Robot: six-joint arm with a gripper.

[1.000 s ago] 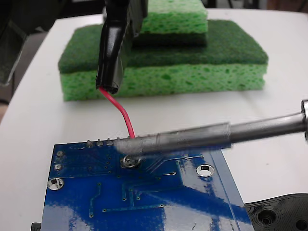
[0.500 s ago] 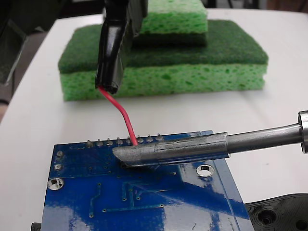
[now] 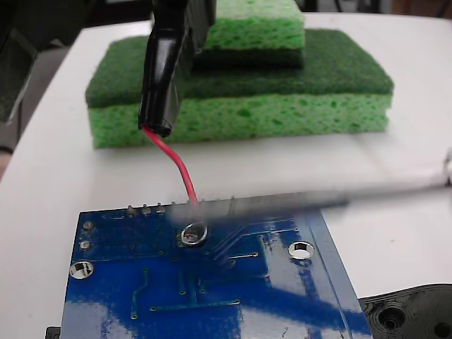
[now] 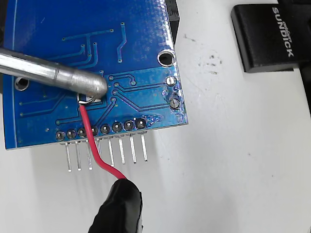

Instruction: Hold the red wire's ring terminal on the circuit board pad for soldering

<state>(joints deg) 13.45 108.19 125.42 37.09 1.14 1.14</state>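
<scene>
One red wire point(image 3: 178, 164) is curving down from the tool point(image 3: 168, 67) to a blue circuit board point(image 3: 212, 289) lying on a white desk point(image 3: 395, 212). The tool is reaching in from the top of the fixed view, and its black-wrapped tip is showing clearly at the wire's upper end. The tool is gripping the wire directly in that tip, but how far its fingers are parted cannot be told.

At the wire's lower end, the ring terminal point(image 3: 192, 234) is lying flat on the board. In the fixed view it is sitting over the small silver pad point(image 3: 182, 240), just inside the row of solder dots along the board's far edge. A metal soldering iron point(image 4: 53, 73) is crossing the board. In the wrist view its rounded tip is resting right at the ring and covering most of it. In the fixed view the iron is showing only as a blurred streak, which suggests it is moving.

Placement is looking complete, with the ring on its pad. Whether solder is yet bonding the two cannot be judged from these pictures. What remains, by the look of it, is keeping the wire steady.

Two green sponges point(image 3: 282, 92) are sitting stacked behind the board.
</scene>
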